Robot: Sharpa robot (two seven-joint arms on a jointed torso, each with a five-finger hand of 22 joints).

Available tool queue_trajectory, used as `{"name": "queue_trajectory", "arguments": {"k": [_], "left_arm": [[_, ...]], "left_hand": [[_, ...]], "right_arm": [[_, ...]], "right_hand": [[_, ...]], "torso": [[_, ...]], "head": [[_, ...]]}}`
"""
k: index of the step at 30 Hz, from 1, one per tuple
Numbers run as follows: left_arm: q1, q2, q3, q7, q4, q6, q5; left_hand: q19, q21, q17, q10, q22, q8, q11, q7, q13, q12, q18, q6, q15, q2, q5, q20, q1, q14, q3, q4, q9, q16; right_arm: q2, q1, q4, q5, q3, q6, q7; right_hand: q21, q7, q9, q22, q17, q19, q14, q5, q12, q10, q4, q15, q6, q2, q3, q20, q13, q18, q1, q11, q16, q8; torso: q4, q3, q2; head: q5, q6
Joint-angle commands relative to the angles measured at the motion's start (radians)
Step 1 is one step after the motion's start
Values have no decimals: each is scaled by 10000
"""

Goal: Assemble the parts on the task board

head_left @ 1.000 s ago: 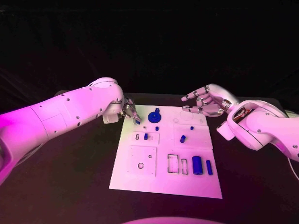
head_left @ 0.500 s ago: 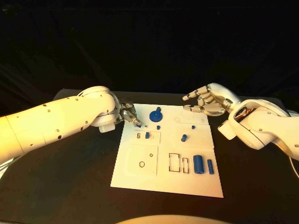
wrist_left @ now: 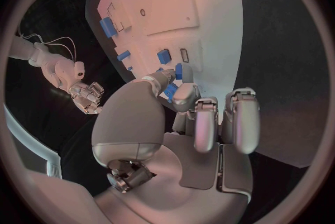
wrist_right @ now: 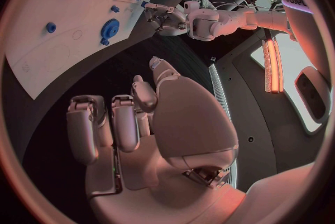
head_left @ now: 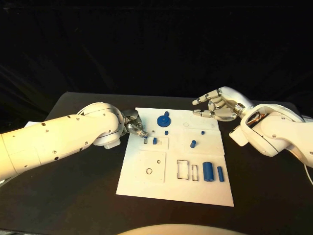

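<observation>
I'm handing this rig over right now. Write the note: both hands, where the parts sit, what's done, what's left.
Left hand: at the task board's left edge, pinching a small blue part between its fingers, beside the slot block.
Right hand: open, hovering off the board's far right corner, holding nothing.
On the board: blue gear at the far end, a peg mid-board, two cylinders near right.
Done: cannot tell which parts are fully seated.
Left: place the pinched part; rectangular slots look empty.

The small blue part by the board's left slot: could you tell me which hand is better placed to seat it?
Left, probably: the left hand pinches a blue part just above it; the right hand hovers empty at the task board's far edge.
</observation>
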Motion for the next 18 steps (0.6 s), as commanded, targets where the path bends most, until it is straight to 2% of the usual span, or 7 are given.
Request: {"name": "queue_trajectory", "arguments": {"k": [1,9,18], "left_arm": [[-32,-5,4,156,38,-243,-212],[-63,1,3,-111,18,341,-226],[-70,75,2,-422,-52,614,-296]], "left_hand": [[636,58,2632,88,2067,57,20,-103,8,60,-116,208,-30,57,70,-46,-68,1055,1454,-1358,-10,31],[634,53,2632,81,2063,57,17,-105,-25,29,-115,216,-32,48,83,-50,-83,1055,1480,-1368,-14,31],[650,77,2632,114,2087,62,6,-116,-11,46,-122,254,-41,2,157,-60,-139,1055,1569,-1412,-29,31]], "right_arm": [[-2,-18,14,-22,0,117,43],[-4,-36,14,-22,0,116,47],[1,-43,15,-22,0,111,53]], "right_hand": [[-36,-22,-12,1276,825,-36,626,42,-33,-33,-2,-66,76,26,-36,-7,-10,151,41,-8,-22,-23],[-36,-22,-12,1276,825,-36,626,42,-33,-33,-2,-66,76,26,-36,-7,-10,151,41,-8,-22,-23],[-36,-22,-12,1276,825,-36,626,42,-33,-33,-2,-66,76,26,-36,-7,-10,151,41,-8,-22,-23]], "torso": [[-13,3,16],[-2,14,13],[-12,16,13]], "head": [[2,-19],[6,-69],[23,-105]]}}
